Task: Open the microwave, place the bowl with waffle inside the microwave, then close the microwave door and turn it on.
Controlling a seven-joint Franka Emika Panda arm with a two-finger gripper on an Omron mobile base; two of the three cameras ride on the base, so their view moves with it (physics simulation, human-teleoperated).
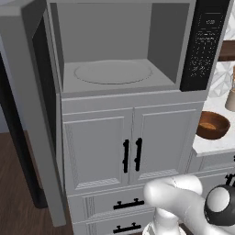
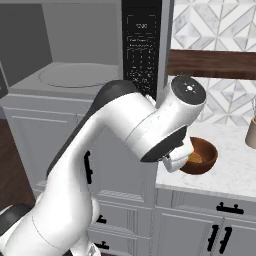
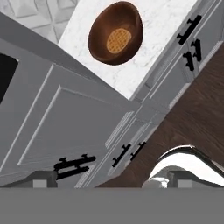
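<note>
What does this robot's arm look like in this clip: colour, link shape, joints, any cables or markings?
The arm is glossy white, built of thick rounded tubular links. Dark grey to black bands and caps mark its joints; one round cap carries a small ring of dots. No loose cables or lettering are visible. The hand is a blocky white piece at the arm's end.

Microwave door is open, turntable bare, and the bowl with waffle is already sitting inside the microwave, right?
Not quite. The microwave door is open and the turntable bare, but the bowl with waffle sits on the white counter right of the microwave, as the left base view shows.
</note>
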